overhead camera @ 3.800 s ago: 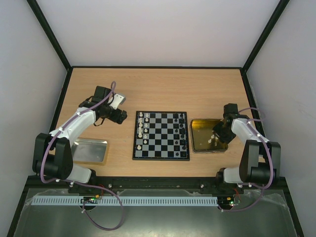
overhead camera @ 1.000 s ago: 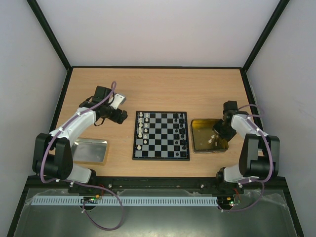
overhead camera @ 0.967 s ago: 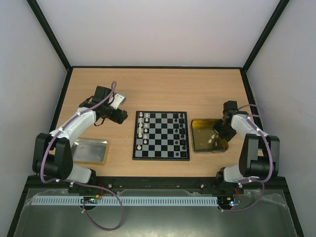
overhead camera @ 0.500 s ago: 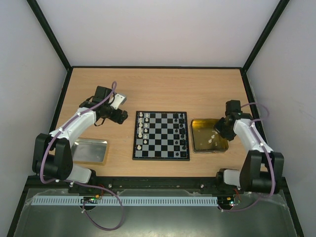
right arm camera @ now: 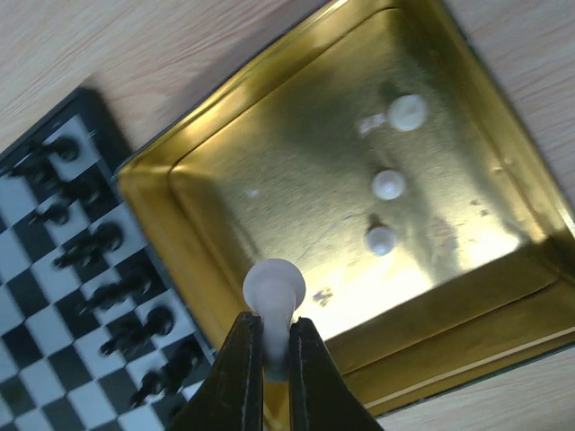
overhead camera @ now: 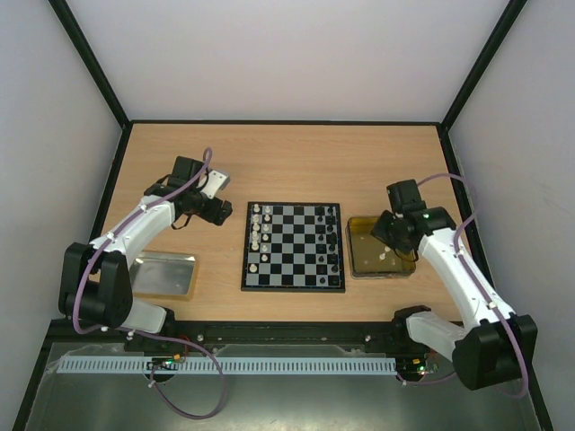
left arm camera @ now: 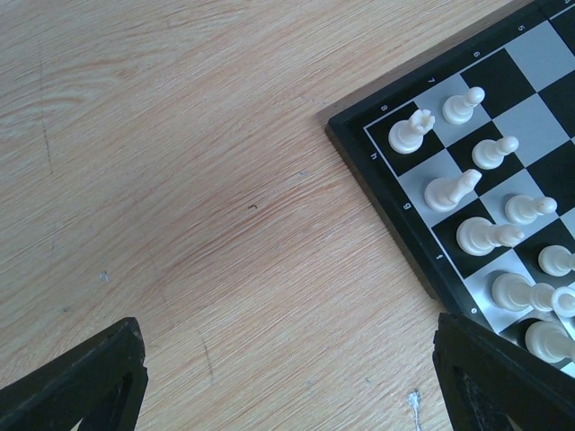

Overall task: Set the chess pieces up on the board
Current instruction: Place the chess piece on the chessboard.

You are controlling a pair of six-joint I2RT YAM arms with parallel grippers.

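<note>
- The right gripper (right arm camera: 267, 334) was pinched shut on a white piece (right arm camera: 273, 285) by its narrow part, above the gold tray (right arm camera: 503, 296) and beside the board (right arm camera: 54, 296).
- That hold looked slim. A jolt could twist the piece loose, dropping it among the three other pieces (right arm camera: 389, 185) in the tray.
- The left gripper (left arm camera: 287, 368) hung wide open and empty near the board's white-piece corner.
- Crowded squares risked toppled neighbours.

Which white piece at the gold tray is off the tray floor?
The white piece pinched in the right hand, held above the gold tray. The other three white pieces lie loose on the tray floor, untouched.
</note>
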